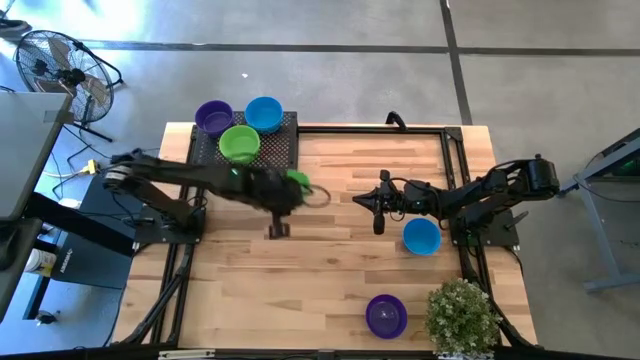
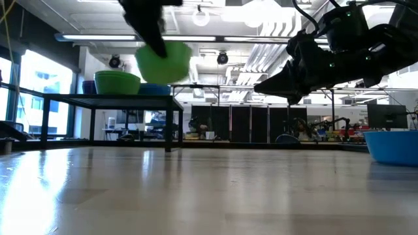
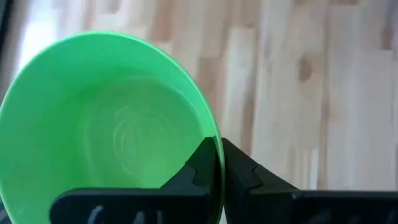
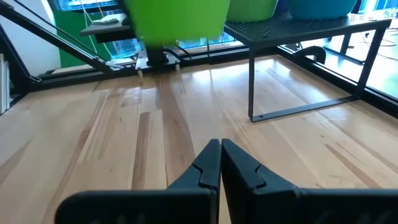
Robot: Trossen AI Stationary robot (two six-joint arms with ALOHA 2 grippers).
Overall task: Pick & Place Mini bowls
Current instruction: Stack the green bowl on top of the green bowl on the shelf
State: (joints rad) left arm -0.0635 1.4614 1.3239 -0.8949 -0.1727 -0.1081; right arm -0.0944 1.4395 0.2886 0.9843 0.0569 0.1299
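My left gripper [image 3: 219,146] is shut on a green mini bowl [image 3: 106,124], which hangs above the table's middle [image 1: 297,180], just off the rack's right near corner. In the low view this bowl [image 2: 163,62] floats clearly above the rack's top. A purple bowl [image 1: 213,117], a blue bowl [image 1: 263,113] and a second green bowl [image 1: 239,143] stand on the black mesh rack [image 1: 285,135] at the far left. Another blue bowl [image 1: 421,236] and a purple one [image 1: 386,315] stand on the table. My right gripper [image 1: 378,205] hovers shut, right of centre. My left gripper pinches the green bowl's rim [image 3: 214,134], with one finger [image 3: 199,163] inside the bowl and the other finger [image 3: 241,167] outside its wall. The fingers slant down from the table's left. The bowl is lifted clear of the table, hanging tilted.
A small potted plant [image 1: 462,315] stands at the table's near right corner. The rack's legs [image 4: 252,81] stand on the wood at the far left. Bare wooden table [image 1: 300,280] lies between the arms and toward the near edge.
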